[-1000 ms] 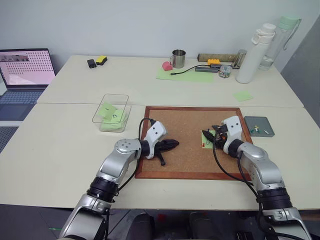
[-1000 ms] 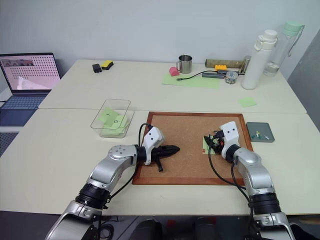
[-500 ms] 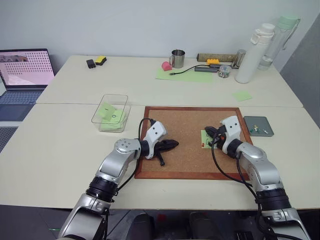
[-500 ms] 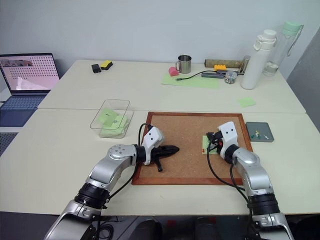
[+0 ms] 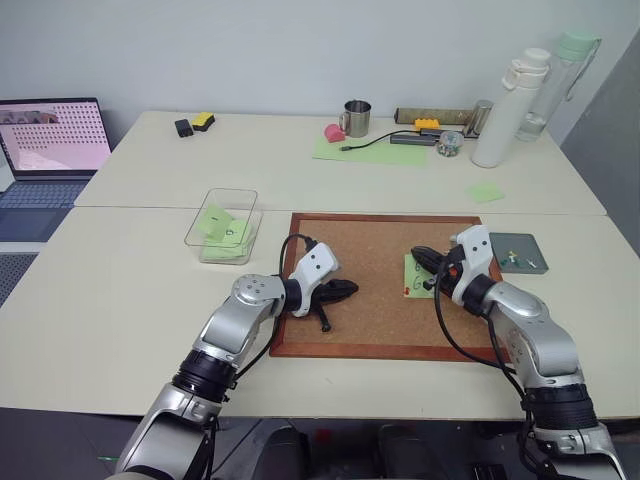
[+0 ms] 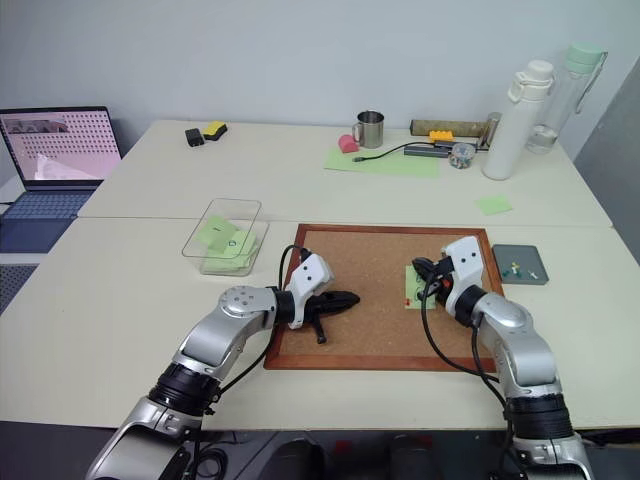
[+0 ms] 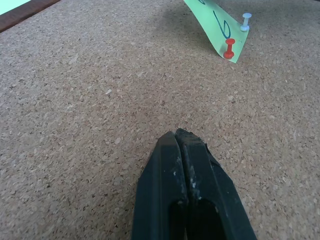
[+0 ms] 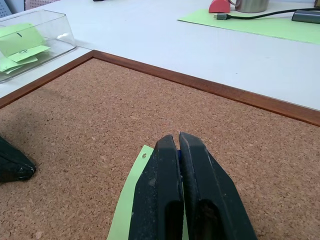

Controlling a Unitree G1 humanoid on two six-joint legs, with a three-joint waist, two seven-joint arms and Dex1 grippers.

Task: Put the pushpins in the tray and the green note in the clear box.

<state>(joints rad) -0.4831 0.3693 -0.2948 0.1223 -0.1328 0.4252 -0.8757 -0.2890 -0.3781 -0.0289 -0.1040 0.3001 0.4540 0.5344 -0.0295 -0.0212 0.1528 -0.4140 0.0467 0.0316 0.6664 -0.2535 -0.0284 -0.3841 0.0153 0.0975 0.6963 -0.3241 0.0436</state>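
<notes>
The green note (image 5: 417,276), with two dark "6" marks, lies on the right part of the corkboard (image 5: 370,250). A red pushpin (image 7: 229,48) and a pale blue one (image 7: 246,21) stand in one end of it. My right gripper (image 5: 419,253) hovers over the note's far end, shut, with a sliver of dark blue between its fingertips (image 8: 170,150). My left gripper (image 5: 350,288) rests shut and empty on the board's left-middle. The dark grey tray (image 5: 530,243) sits right of the board with small pins in it. The clear box (image 5: 232,190) stands left of the board with green notes inside.
An open laptop (image 5: 50,135) stands at the far left. At the back of the table are a metal mug (image 5: 357,117), a large green sheet (image 5: 370,150), a plain green sticky note (image 5: 486,191) and a white bottle (image 5: 505,105).
My right gripper has shut at the note's far end, then risen a little and drawn back toward the tray side. The left gripper has stayed where it was.
</notes>
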